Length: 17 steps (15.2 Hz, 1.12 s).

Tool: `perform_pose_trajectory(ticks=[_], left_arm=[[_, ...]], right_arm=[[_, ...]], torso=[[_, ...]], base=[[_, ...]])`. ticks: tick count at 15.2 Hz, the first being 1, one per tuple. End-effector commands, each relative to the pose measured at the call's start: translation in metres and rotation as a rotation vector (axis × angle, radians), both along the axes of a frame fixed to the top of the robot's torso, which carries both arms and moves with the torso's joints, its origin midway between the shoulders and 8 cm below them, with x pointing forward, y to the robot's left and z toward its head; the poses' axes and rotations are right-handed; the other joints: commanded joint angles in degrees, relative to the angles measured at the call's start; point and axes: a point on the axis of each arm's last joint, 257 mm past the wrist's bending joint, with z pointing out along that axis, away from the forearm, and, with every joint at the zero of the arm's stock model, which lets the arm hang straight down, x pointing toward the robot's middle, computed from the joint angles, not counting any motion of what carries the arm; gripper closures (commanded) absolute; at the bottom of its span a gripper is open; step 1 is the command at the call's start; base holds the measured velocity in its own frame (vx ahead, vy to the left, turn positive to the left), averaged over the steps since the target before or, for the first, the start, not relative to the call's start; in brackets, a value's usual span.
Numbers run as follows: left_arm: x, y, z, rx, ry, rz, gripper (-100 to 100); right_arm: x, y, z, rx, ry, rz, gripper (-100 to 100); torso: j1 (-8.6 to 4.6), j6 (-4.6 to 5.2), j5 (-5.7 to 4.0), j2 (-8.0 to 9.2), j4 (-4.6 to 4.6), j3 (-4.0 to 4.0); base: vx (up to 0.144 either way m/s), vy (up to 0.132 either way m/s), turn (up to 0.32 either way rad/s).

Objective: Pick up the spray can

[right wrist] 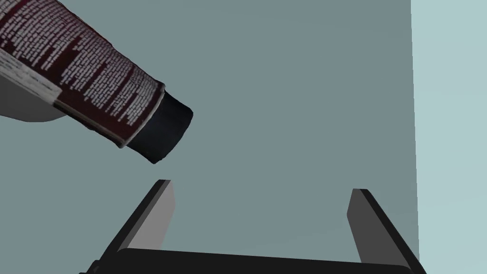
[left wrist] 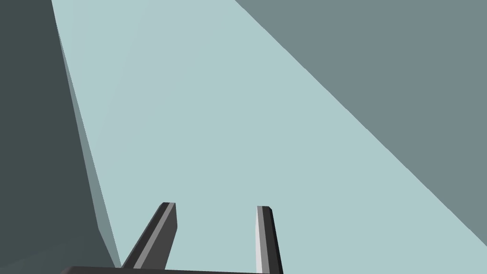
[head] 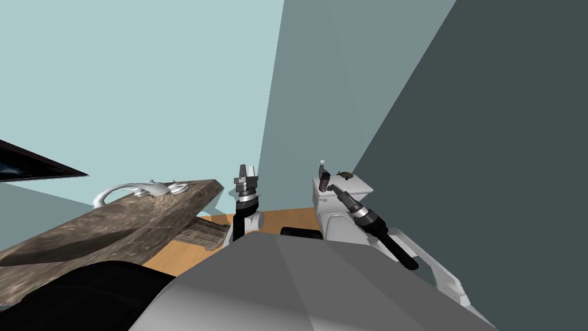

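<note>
The spray can (right wrist: 90, 76) is dark red with white print and a black cap (right wrist: 161, 128). In the head view the can (head: 324, 174) stands small on the lid of a white toilet tank (head: 353, 187). My right gripper (right wrist: 261, 200) is open and close to the can. The can lies off to one side, past one fingertip, and nothing is between the fingers. Seen from the head, the right gripper (head: 331, 187) reaches over the tank just beside the can. My left gripper (head: 247, 171) is raised in front of the wall corner, open and empty (left wrist: 216, 216).
A brown stone counter (head: 115, 224) with a curved white faucet (head: 123, 188) runs along my left. A small dark object (head: 344, 173) also sits on the tank. The counter's brown base stands on the wooden floor (head: 287, 218). Walls close in behind and to the right.
</note>
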Motion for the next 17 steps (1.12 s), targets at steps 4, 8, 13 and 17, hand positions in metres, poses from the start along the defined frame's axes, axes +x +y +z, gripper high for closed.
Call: perform_pose_trajectory(ticks=[4,8,13,17], left_arm=[[0.0,0.0,0.0,0.0,0.0,0.0,0],[0.0,0.0,0.0,0.0,0.0,0.0,0],[0.0,0.0,0.0,0.0,0.0,0.0,0],[0.0,0.0,0.0,0.0,0.0,0.0,0]], right_arm=[[-0.012,-0.004,-0.031,-0.156,0.036,0.067,-100],[-0.02,-0.01,-0.05,-0.265,0.058,0.116,-100],[-0.034,-0.023,-0.08,-0.419,0.088,0.185,-100],[-0.043,-0.037,-0.095,-0.535,0.108,0.24,-100]], torso=[[0.03,0.01,0.01,0.0,0.0,0.0],[0.03,0.0,0.01,-0.1,-0.01,-0.05],[0.03,0.0,0.02,0.0,0.0,0.0],[0.02,-0.01,0.01,-0.14,-0.02,-0.07]], base=[[0.053,0.002,-0.012],[0.069,0.001,-0.005],[0.054,0.0,0.002],[0.085,-0.001,0.009]])
